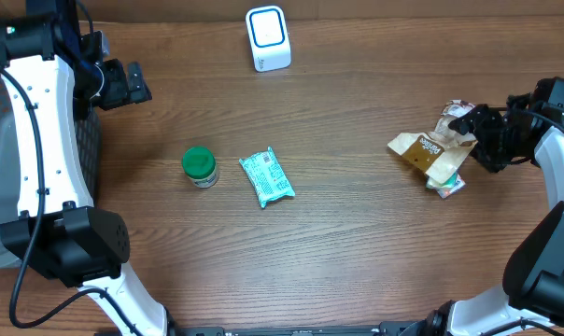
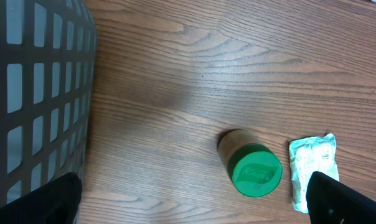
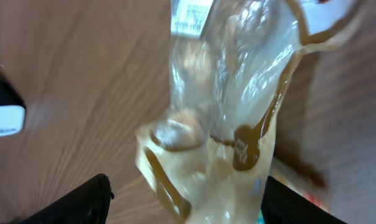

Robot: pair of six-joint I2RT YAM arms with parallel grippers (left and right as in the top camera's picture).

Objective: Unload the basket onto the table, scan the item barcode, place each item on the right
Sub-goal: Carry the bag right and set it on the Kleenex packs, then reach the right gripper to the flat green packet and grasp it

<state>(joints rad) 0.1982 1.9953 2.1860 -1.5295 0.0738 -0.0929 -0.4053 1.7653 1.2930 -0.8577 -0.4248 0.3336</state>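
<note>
The table [image 1: 357,252] is brown wood grain, smooth with a dull sheen. The snack bag [image 1: 430,149] is thin, crinkled plastic film, partly clear and glossy, partly printed brown. The teal packet [image 1: 266,177] is a shiny, wrinkled wrapper. The green lid [image 1: 199,162] is smooth plastic. The scanner [image 1: 267,37] is glossy white plastic. The basket [image 2: 32,93] is matt grey plastic lattice.

Overhead view: bright, even, soft light from above; wood table [image 1: 357,243] uniformly lit, short faint shadows, sharp focus.
Left wrist view: mild softness; dim shadow patch mid-frame on wood; mesh basket [image 2: 32,93] at upper left slightly blurred.
Right wrist view: heavy blur; crinkled packet [image 3: 238,106] out of focus, white glare on film, dark shadow at lower right.
</note>
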